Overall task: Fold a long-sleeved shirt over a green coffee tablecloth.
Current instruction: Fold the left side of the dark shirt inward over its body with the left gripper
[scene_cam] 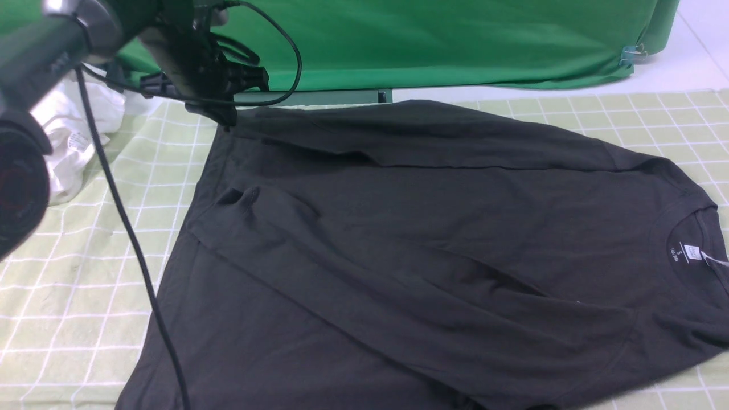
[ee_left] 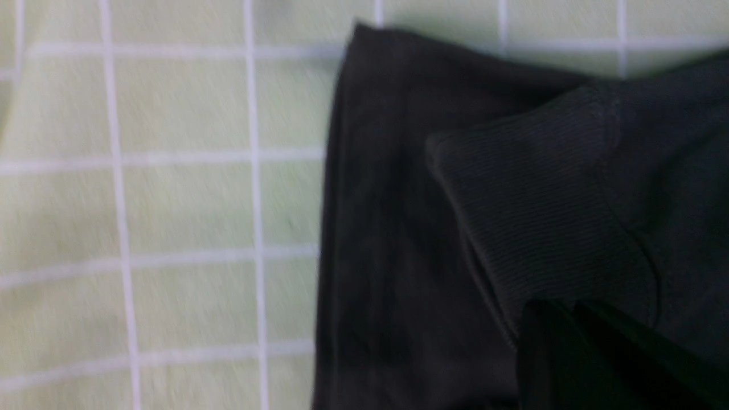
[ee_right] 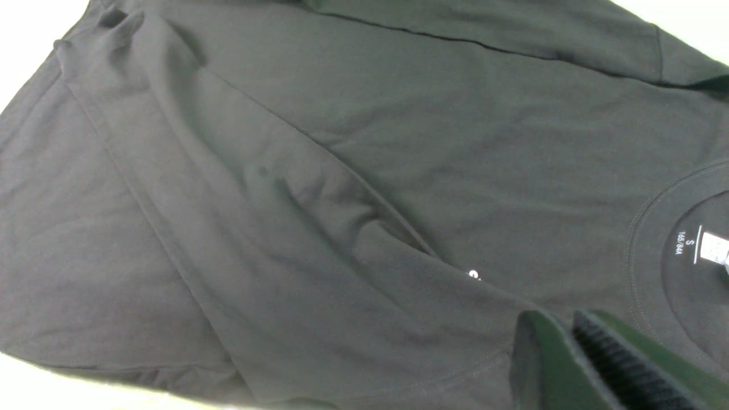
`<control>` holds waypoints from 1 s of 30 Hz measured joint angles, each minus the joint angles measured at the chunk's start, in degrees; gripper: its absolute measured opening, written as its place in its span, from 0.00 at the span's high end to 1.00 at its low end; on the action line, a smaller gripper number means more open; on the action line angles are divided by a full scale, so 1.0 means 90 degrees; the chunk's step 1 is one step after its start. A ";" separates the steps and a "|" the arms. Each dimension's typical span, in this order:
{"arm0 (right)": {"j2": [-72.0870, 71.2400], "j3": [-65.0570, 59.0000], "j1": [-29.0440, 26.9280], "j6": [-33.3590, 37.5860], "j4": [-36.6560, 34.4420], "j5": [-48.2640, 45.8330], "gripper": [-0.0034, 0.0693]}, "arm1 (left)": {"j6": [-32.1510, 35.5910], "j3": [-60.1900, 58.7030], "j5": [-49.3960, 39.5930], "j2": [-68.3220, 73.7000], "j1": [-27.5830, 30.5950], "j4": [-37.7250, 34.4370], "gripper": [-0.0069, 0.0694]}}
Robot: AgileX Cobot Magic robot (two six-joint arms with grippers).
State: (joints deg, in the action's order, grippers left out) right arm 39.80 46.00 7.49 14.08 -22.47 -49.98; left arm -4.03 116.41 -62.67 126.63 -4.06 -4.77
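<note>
Left gripper (scene_cam: pixel 226 119) clamped shut on a ribbed cuff (ee_left: pixel 541 216) of the long-sleeved shirt (scene_cam: pixel 410 239), at the shirt's 10 o'clock corner; right gripper (ee_right: pixel 569 330) hovers over the chest, jaws drawn together on nothing (out of the front view). Shirt lies spread across the green coffee tablecloth (scene_cam: pixel 68 296) — collar and neck label (scene_cam: pixel 692 252) at 3 o'clock, one sleeve folded diagonally over the body. White garment (scene_cam: pixel 74 142) at 9 o'clock, deep-green fabric (scene_cam: pixel 427 40) at 12.

A pale green cloth (scene_cam: pixel 68 319) with a white grid lies spread flat. A black shirt (scene_cam: pixel 427 239) lies across most of it. A crumpled white garment (scene_cam: pixel 74 148) sits at its far left edge.
</note>
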 joint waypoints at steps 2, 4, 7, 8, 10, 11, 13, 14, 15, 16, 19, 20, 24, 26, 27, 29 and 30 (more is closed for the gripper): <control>0.0000 0.0000 0.0000 0.0000 0.0006 0.0045 0.85 | 0.0045 -0.0018 -0.0204 -0.0096 -0.0011 -0.0068 0.90; 0.0000 0.0000 0.0000 0.0000 0.0012 0.0118 0.84 | 0.0145 -0.0140 -0.0548 -0.0378 -0.0075 -0.0117 0.90; 0.0000 0.0000 0.0000 0.0000 0.0014 0.0146 0.83 | 0.0157 -0.0501 -0.0715 -0.0752 -0.0193 -0.0113 0.90; 0.0000 0.0000 0.0000 0.0000 0.0021 0.0146 0.83 | 0.0157 -0.0603 -0.0715 -0.0843 -0.0226 -0.0084 0.90; 0.0000 0.0000 0.0000 0.0000 0.0021 0.0146 0.83 | 0.0149 -0.0918 -0.0721 -0.1109 -0.0317 -0.0003 0.90; 0.0000 0.0000 0.0000 0.0000 0.0021 0.0146 0.82 | 0.0134 -0.1095 -0.0721 -0.1248 -0.0349 0.0048 0.90; 0.0000 0.0000 0.0000 0.0000 0.0021 0.0146 0.82 | 0.0053 -0.1535 -0.0715 -0.1579 -0.0463 0.0171 0.90; 0.0000 0.0000 0.0000 0.0000 0.0021 0.0146 0.81 | -0.0028 -0.1860 -0.0708 -0.1802 -0.0520 0.0241 0.90; 0.0000 0.0000 0.0000 0.0000 0.0021 0.0146 0.81 | -0.0072 -0.2143 -0.0685 -0.1982 -0.0577 0.0301 0.90; 0.0000 0.0000 0.0000 0.0000 0.0021 0.0146 0.81 | -0.0152 -0.2501 -0.0639 -0.2196 -0.0648 0.0353 0.90; 0.0000 0.0000 0.0000 0.0000 0.0021 0.0148 0.80 | -0.0347 -0.3249 -0.0437 -0.2634 -0.0765 0.0367 0.90; 0.0000 0.0000 0.0000 0.0000 0.0021 0.0148 0.79 | -0.0398 -0.3569 -0.0336 -0.2762 -0.0806 0.0367 0.90; 0.0000 0.0000 0.0000 0.0000 0.0021 0.0148 0.79 | -0.0660 -0.4622 0.0191 -0.3221 -0.0955 0.0367 0.90; 0.0000 0.0000 0.0000 0.0000 0.0021 0.0148 0.79 | -0.0793 -0.5155 0.0378 -0.3419 -0.0968 0.0371 0.90; 0.0000 0.0000 0.0000 0.0000 0.0021 0.0148 0.79 | -0.0848 -0.5284 0.0432 -0.3460 -0.0968 0.0395 0.90; 0.0000 0.0000 0.0000 0.0000 0.0021 0.0148 0.79 | -0.0943 -0.5666 0.0657 -0.3564 -0.0968 0.0530 0.90; 0.0000 0.0000 0.0000 0.0000 0.0021 0.0148 0.79 | -0.0980 -0.5765 0.0697 -0.3584 -0.0968 0.0530 0.90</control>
State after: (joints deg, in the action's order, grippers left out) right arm 39.80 46.00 7.49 14.08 -22.28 -48.65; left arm -12.85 64.52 -56.40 94.37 -12.78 0.00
